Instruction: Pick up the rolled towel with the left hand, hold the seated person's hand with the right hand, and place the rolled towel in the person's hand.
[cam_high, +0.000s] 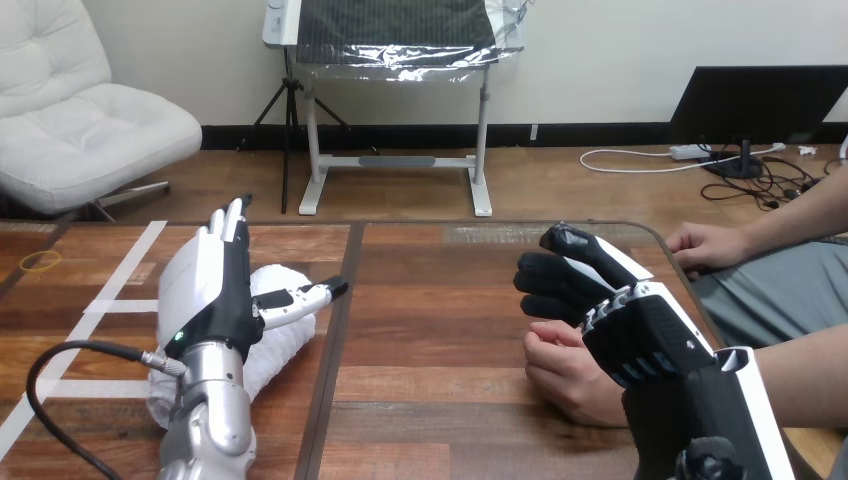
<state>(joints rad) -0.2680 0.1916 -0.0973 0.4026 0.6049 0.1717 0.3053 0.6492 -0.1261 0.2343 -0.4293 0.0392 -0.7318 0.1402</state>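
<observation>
Now left hand (215, 290) reaches straight-fingered over rolled towel (290, 345).

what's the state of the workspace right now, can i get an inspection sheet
surface: wooden table, white tape lines at its left
job's things: towel rolled, lying on the table at left; person's near hand on the table at right
clutter: yellow band at far left
hands: left hand open, upright beside the towel, thumb over it; right hand over the person's near hand, partly open, empty
cables: the robot's own; others with a power strip on the floor at back right
surroundings: person's far hand resting at the table's right edge
</observation>
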